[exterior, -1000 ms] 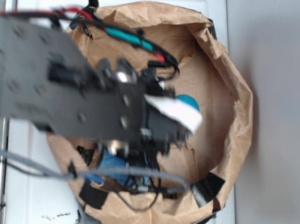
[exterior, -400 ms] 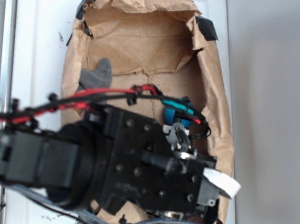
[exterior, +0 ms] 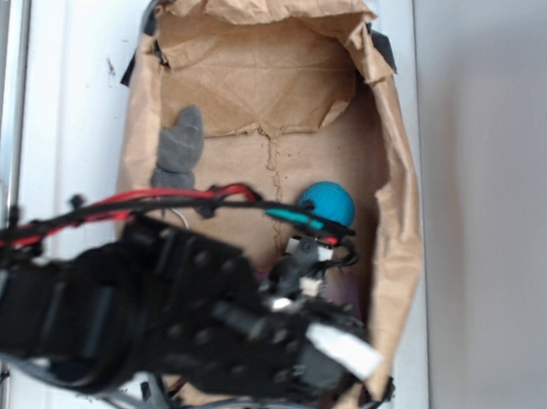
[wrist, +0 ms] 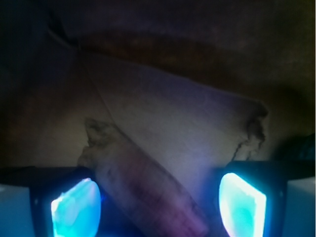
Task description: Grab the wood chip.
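Where the dim wrist view looks down, the rough, elongated dark brown wood chip [wrist: 143, 192] lies diagonally between the spread glowing fingers [wrist: 75, 207] of the black gripper [wrist: 158, 205], seemingly untouched. Outside, a blue ball [exterior: 329, 203] sits in the crumpled brown paper bag [exterior: 399, 233].

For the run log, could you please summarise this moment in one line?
gripper: open, straddling | flat brown rough wood chip: between fingers, ungrasped | brown paper bag: around both

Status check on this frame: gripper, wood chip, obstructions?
Gripper open, low inside paper bag. Wood chip between fingers, ungrasped. Torn paper flap beside it.
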Robot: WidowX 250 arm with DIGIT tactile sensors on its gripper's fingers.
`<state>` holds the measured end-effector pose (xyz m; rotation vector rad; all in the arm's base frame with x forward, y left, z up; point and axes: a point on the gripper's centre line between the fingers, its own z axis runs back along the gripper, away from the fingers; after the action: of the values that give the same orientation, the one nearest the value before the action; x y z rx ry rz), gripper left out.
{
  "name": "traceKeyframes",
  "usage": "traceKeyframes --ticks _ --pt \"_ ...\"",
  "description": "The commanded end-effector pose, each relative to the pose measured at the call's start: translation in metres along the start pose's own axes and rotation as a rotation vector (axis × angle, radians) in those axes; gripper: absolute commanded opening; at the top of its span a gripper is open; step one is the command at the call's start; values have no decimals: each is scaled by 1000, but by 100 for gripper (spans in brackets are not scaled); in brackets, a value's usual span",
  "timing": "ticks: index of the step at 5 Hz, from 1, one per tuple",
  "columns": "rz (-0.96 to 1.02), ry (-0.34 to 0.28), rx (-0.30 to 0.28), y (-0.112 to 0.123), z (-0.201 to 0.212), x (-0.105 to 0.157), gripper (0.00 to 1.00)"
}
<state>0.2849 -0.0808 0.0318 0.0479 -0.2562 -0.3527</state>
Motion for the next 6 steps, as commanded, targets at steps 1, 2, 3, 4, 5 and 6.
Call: traceKeyframes --ticks 1,2,3,4,5,6 --pt "-92 20 40 -14 -23 0 100" --pt "-93 20 48 -11 -23 -3 0" --pt "-74 -14 29 -6 -12 -1 0" --pt "-38 -41 15 4 0 2 0" --pt "31 -96 -4 20 33 3 0" --pt "118 -147 -90 40 80 -1 0"
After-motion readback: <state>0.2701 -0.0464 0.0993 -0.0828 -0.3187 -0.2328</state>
